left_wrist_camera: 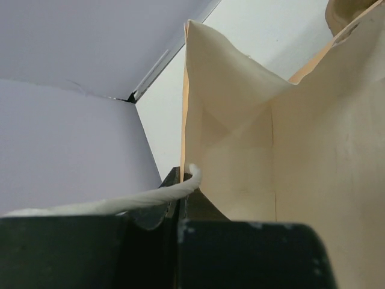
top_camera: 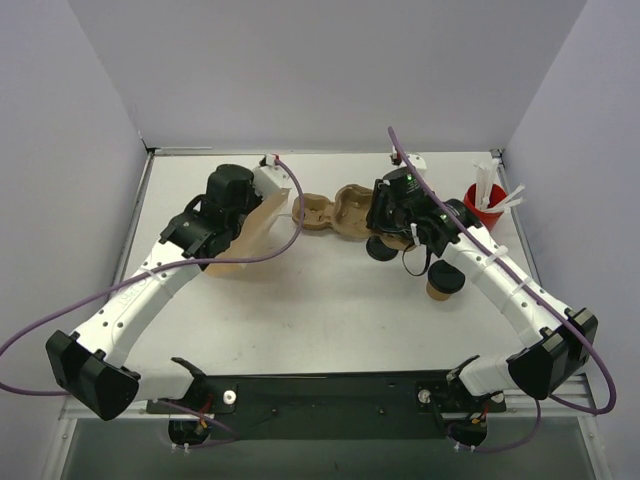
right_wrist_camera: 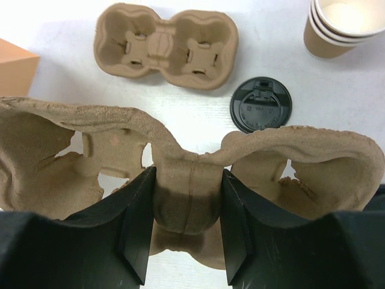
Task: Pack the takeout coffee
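Observation:
The takeout coffee cup (right_wrist_camera: 337,33), kraft-tan with a cream inside, stands nested in a short stack on the table; it is hidden in the top view (top_camera: 440,291), behind my right gripper. My right gripper (right_wrist_camera: 186,183) is shut on the middle ridge of a pulp cup carrier (right_wrist_camera: 78,129), held above the table; the top view shows the gripper (top_camera: 378,215) and the carrier (top_camera: 352,203). My left gripper (left_wrist_camera: 179,192) is shut on the rim of the brown paper bag (left_wrist_camera: 313,144) by its white twisted handle (left_wrist_camera: 150,197). The bag (top_camera: 250,235) gapes open towards the right.
A second pulp carrier (right_wrist_camera: 165,45) lies on the table beside the bag (top_camera: 315,213). A flat black lid (right_wrist_camera: 260,103) lies between it and the cups (top_camera: 380,248). A red cup with white sticks (top_camera: 485,205) stands at the back right. Walls enclose the table.

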`<state>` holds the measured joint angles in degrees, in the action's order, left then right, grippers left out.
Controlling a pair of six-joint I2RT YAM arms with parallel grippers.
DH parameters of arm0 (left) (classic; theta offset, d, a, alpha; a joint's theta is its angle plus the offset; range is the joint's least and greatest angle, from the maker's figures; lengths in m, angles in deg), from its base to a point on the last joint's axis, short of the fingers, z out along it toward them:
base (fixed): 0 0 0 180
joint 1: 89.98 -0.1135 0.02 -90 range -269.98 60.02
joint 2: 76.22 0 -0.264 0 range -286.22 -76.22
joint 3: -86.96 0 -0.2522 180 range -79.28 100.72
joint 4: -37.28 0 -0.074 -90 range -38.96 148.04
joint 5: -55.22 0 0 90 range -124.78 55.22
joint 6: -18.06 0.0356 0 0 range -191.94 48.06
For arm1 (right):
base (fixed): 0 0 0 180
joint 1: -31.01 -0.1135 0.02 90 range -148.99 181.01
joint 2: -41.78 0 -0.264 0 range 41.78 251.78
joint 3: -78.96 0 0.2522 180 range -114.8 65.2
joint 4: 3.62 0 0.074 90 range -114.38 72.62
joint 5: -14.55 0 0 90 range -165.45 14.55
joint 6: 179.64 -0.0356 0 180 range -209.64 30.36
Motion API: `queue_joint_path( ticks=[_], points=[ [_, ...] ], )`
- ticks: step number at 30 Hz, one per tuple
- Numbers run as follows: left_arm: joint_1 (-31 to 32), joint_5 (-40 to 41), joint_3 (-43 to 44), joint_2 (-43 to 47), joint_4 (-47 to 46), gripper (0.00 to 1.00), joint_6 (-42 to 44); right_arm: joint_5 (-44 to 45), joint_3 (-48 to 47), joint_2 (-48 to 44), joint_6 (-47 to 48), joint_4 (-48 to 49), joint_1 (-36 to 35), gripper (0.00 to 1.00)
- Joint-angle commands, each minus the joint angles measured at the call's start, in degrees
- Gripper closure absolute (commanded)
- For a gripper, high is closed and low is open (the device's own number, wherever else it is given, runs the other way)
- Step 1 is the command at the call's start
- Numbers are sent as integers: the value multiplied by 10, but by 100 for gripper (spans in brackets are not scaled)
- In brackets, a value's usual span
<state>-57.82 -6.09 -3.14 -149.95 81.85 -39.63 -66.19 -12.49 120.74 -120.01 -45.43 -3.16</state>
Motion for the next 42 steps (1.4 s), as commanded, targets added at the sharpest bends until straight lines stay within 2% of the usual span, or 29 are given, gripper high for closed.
queue_joint_path(
  ticks=[1, 8, 15, 21, 31, 35, 42],
  points=[
    [15, -42, -36, 32, -78, 100, 42, -13, -1, -14, -14, 89, -1, 64],
    [33, -118, -127, 97, -116, 100, 13, -17, 3, -2, -5, 164, 1, 64],
    [53, -120, -148, 102, -117, 100, -26, -55, 23, 9, -6, 215, -29, 64],
    [54, -96, -122, 71, -105, 100, -81, -37, 71, -4, 9, 233, -82, 64],
    [54, -77, -62, 14, -58, 100, -143, -34, 162, -45, 29, 262, -101, 64],
    [54, -76, -37, 9, -44, 91, -149, -30, 151, -42, 49, 249, -101, 64],
    [54, -80, 0, 9, -15, 83, -145, -19, 137, -53, 67, 257, -100, 65]
  ],
)
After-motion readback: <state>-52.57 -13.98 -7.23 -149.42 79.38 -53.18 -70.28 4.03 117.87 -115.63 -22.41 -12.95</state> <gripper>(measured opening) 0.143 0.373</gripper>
